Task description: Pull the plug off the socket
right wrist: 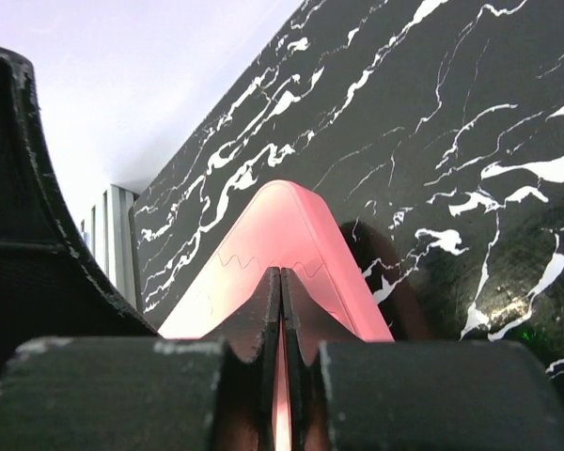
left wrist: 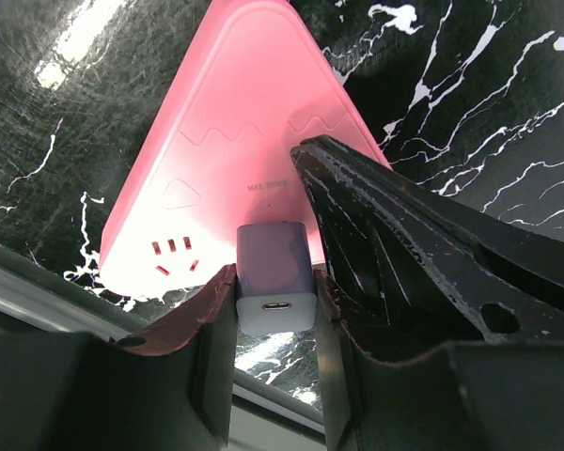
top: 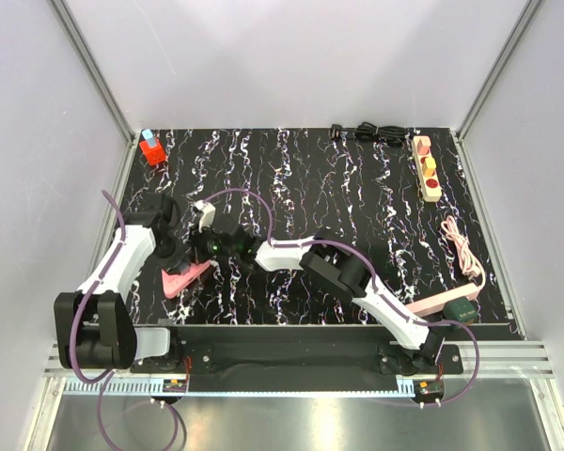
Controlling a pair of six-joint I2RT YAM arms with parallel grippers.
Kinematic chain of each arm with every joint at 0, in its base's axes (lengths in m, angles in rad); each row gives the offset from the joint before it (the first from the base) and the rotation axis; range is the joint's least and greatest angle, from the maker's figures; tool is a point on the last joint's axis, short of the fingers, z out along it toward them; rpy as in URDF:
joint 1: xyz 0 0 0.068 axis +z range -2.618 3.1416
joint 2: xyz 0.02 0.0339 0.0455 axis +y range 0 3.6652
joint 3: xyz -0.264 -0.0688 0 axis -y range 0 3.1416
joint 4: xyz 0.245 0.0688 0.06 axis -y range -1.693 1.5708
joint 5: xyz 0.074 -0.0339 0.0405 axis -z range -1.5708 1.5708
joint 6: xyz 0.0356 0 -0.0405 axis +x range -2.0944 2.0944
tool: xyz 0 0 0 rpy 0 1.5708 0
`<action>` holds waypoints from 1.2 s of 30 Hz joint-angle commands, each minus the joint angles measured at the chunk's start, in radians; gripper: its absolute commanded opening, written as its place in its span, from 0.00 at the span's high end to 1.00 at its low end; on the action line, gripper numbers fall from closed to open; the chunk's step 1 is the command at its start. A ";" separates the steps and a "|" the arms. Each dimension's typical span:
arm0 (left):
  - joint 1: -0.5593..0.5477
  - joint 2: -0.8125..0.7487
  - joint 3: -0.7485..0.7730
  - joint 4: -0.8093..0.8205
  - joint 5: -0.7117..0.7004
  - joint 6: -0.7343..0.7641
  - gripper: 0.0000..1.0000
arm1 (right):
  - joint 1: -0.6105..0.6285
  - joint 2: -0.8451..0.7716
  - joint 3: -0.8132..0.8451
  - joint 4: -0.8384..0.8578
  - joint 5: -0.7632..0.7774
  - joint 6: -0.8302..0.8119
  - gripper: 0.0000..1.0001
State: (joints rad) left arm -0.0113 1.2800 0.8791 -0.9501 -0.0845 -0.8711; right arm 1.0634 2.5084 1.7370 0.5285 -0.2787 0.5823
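Top view: red block (top: 151,147) at far-left corner, black cable (top: 371,133) on far edge, beige strip (top: 426,167) at far-right corner, pink bar (top: 439,301) at near-right corner. Both arms crowd over socket (top: 181,280), pink and flat, toward near-left corner. Plug just shows here.

Left wrist: there's the plug (left wrist: 275,296), grey, seated in socket. Left gripper (left wrist: 274,272) clamped on its sides. Right gripper (left wrist: 310,155) just beside plug, tip on socket.

Right wrist: fingers pressed together, nothing between, tips on socket's pink face.
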 commanded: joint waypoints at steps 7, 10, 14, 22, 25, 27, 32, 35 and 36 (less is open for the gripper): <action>-0.007 -0.068 0.123 0.136 0.108 -0.026 1.00 | 0.029 0.185 -0.102 -0.396 0.068 -0.062 0.94; -0.007 -0.105 0.080 0.161 0.110 -0.020 1.00 | 0.032 0.207 -0.083 -0.418 0.073 -0.059 0.94; -0.007 -0.162 0.015 0.258 0.219 0.015 1.00 | 0.038 0.221 -0.060 -0.440 0.091 -0.062 0.94; 0.005 -0.288 -0.071 0.341 0.216 -0.008 1.00 | 0.040 0.251 -0.037 -0.466 0.124 -0.070 0.94; 0.007 -0.297 -0.078 0.340 0.216 -0.020 1.00 | 0.038 0.219 -0.063 -0.464 0.148 -0.087 0.93; 0.007 -0.306 -0.098 0.335 0.218 -0.017 1.00 | 0.038 0.185 -0.073 -0.458 0.156 -0.104 0.91; 0.007 -0.357 -0.160 0.332 0.193 0.000 1.00 | 0.020 0.093 -0.065 -0.458 0.168 -0.139 0.83; 0.007 -0.392 -0.199 0.326 0.183 -0.005 1.00 | -0.011 0.032 -0.071 -0.458 0.170 -0.173 0.77; 0.007 -0.409 -0.218 0.320 0.180 -0.006 1.00 | -0.025 0.018 -0.077 -0.459 0.161 -0.182 0.76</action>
State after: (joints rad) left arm -0.0002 0.9192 0.6716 -0.8310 0.0311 -0.8574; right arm 1.0439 2.5046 1.7329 0.4034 -0.1047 0.4961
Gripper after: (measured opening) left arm 0.366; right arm 0.222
